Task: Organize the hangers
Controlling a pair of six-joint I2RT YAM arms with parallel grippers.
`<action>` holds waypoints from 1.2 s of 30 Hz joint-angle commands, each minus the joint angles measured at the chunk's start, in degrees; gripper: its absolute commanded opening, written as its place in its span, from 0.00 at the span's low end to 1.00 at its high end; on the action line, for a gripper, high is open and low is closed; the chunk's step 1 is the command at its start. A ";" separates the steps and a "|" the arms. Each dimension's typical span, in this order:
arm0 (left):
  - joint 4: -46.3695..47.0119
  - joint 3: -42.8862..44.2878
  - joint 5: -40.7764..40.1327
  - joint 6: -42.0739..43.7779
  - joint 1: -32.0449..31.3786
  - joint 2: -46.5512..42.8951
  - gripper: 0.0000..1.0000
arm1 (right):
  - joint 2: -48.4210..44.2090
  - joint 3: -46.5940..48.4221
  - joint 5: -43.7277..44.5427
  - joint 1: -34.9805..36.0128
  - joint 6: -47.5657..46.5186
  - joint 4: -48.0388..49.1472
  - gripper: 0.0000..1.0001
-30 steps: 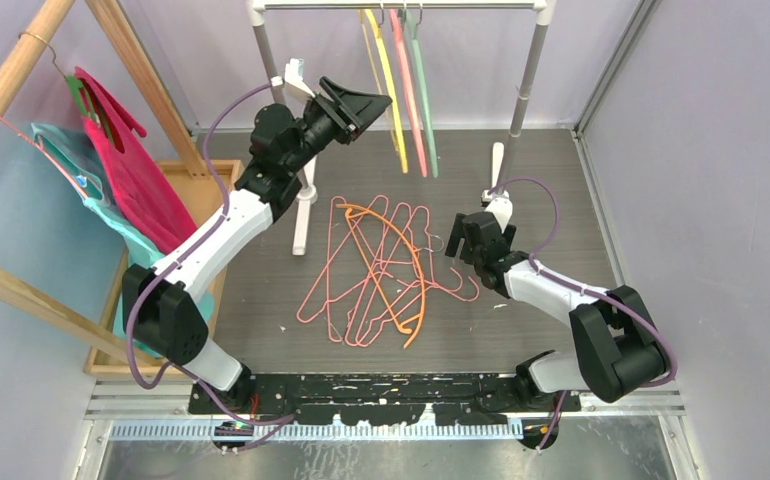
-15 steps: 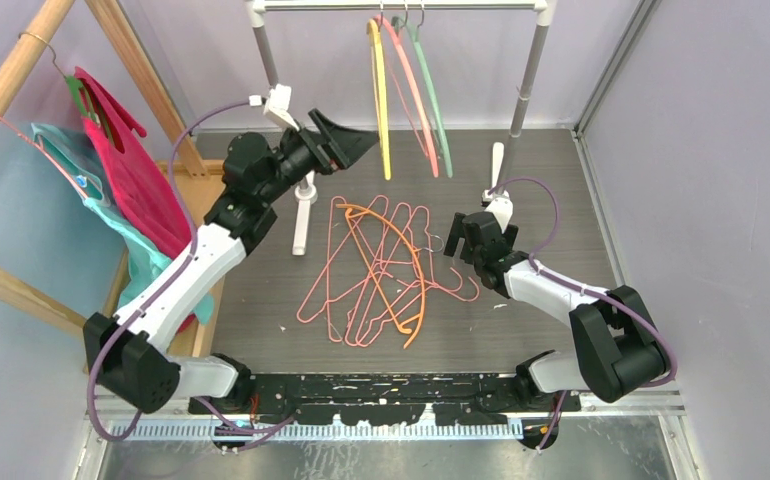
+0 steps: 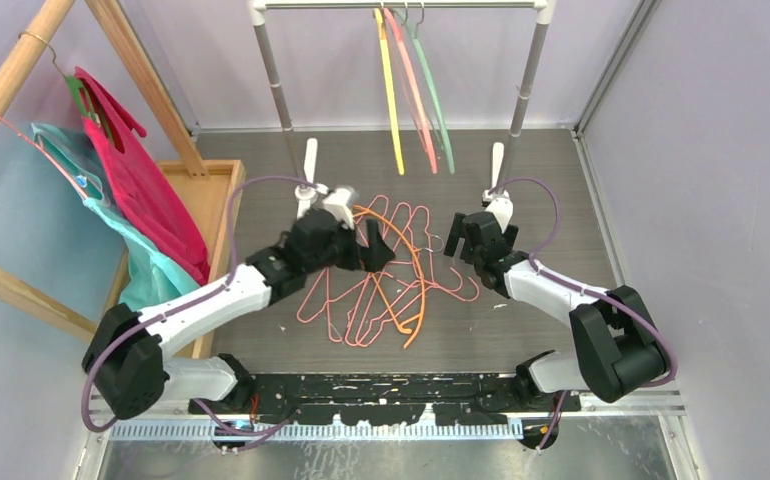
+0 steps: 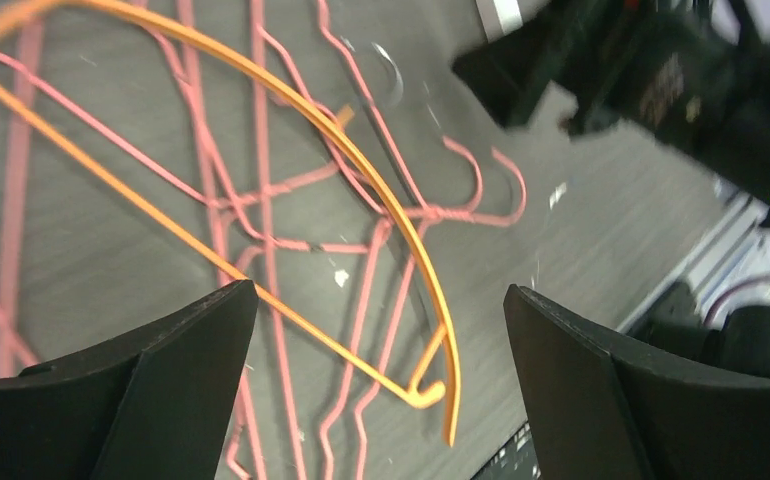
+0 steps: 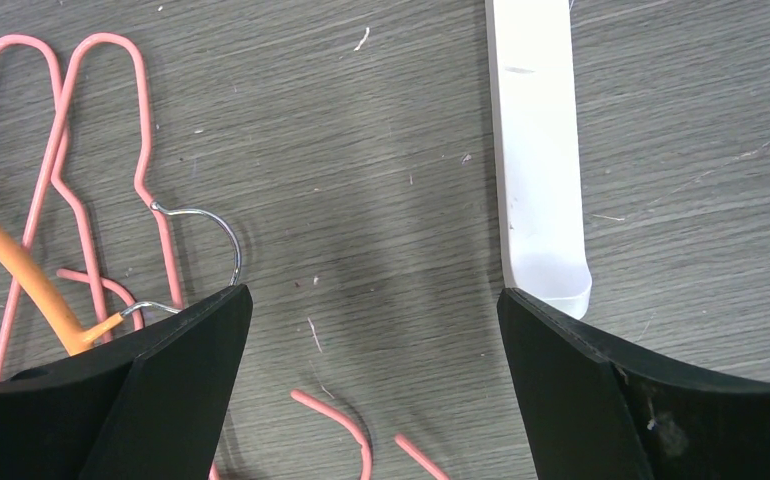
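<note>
Here, left gripper (image 3: 375, 252) above orange hanger (image 3: 419, 285) and pink wire hangers (image 3: 346, 300) mid-bench, jaws spread, empty, right gripper (image 3: 453, 247) beside them, likewise open

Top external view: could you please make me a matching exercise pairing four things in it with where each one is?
Things:
1. yellow hanger
2. orange hanger
3. magenta garment
4. left gripper

Places:
A. lying on the floor among the pink wire hangers
B. open, above the pile on the floor
C. hanging from the white rail
D. hanging at the wooden rack on the left

Pairs: 1-C, 2-A, 3-D, 4-B
</note>
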 commanded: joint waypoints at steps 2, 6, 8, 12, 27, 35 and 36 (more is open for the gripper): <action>-1.39 2.14 -15.49 1.34 -13.41 4.47 0.93 | -1.89 1.69 1.42 0.19 0.99 0.41 1.00; -3.09 4.15 -22.96 -0.70 -20.80 8.25 0.85 | -2.74 1.95 2.25 0.19 1.03 -0.65 1.00; -5.04 5.84 -26.08 -1.22 -23.15 10.56 0.83 | -3.46 1.89 3.11 0.19 0.90 -1.06 1.00; -4.28 7.94 -28.18 -2.76 -26.03 15.00 0.78 | -4.89 1.58 4.44 0.20 0.98 -1.31 1.00; -6.55 19.67 -33.58 -3.85 -28.74 34.16 0.68 | -7.22 -0.24 2.76 -2.85 1.51 -1.70 1.00; -7.86 21.38 -34.09 -3.89 -28.72 37.91 0.64 | -7.08 -1.35 1.65 -3.99 1.65 -0.64 1.00; -8.02 21.38 -34.09 -3.89 -28.73 38.13 0.63 | -7.10 -1.31 1.61 -3.99 1.64 -0.58 1.00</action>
